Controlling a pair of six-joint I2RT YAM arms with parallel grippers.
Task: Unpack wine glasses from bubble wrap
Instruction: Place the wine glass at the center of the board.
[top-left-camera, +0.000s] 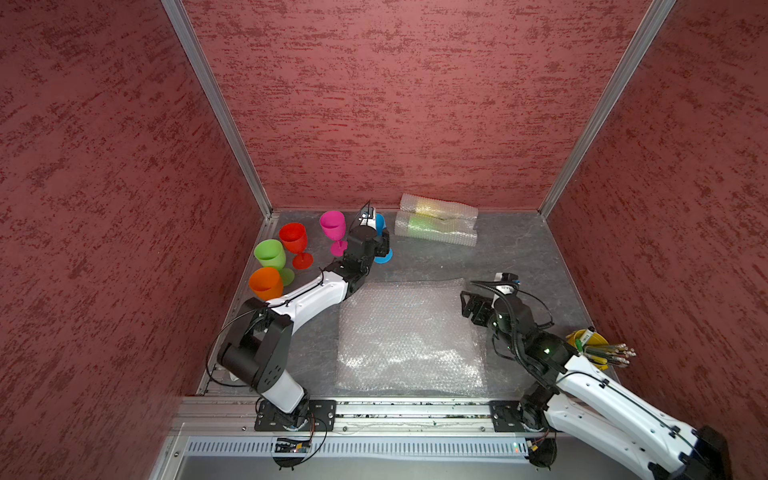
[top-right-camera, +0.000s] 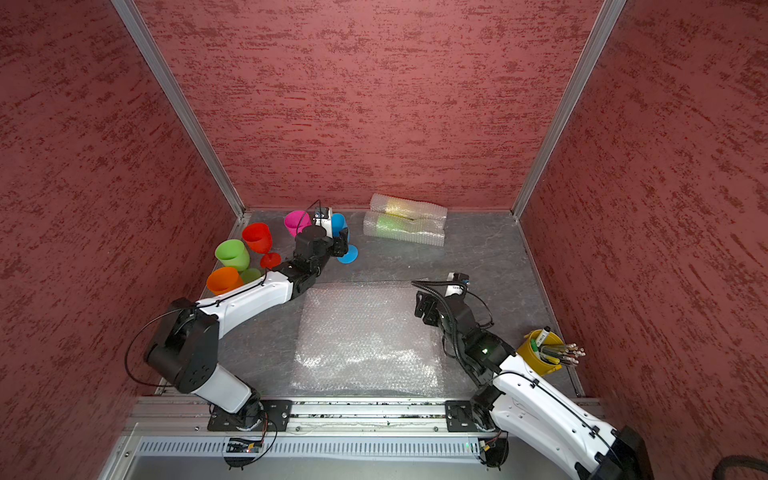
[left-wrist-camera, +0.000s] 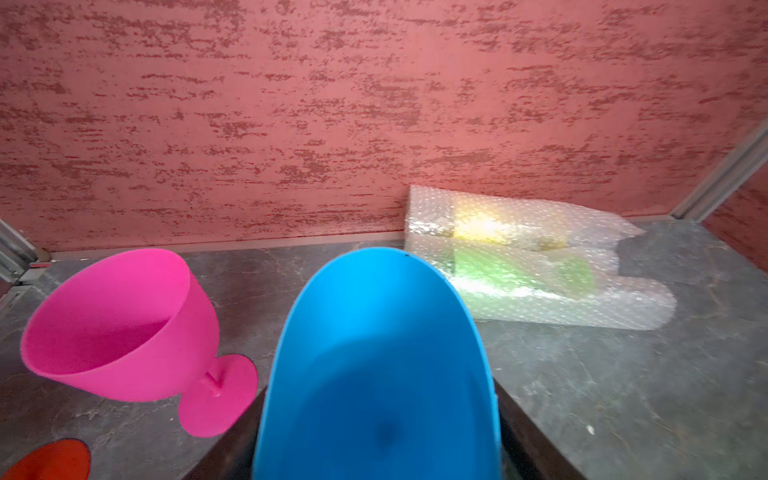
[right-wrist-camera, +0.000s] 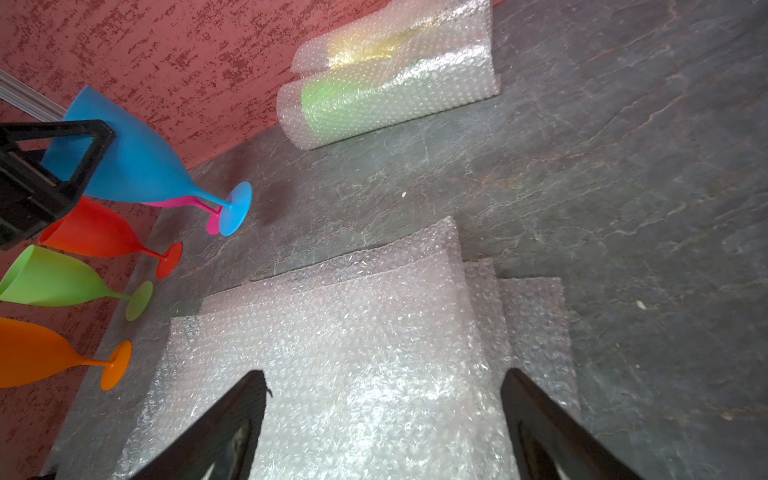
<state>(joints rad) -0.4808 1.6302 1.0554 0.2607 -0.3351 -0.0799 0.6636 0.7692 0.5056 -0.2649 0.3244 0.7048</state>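
Clasping its bowl, our left gripper (left-wrist-camera: 376, 449) holds the seemingly light, squashy blue plastic goblet (left-wrist-camera: 374, 353); right gripper (right-wrist-camera: 384, 374) gapes empty.

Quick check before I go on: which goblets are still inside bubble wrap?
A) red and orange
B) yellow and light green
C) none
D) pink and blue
B: the yellow goblet and a light green goblet show through the two bubble wrap sleeves.
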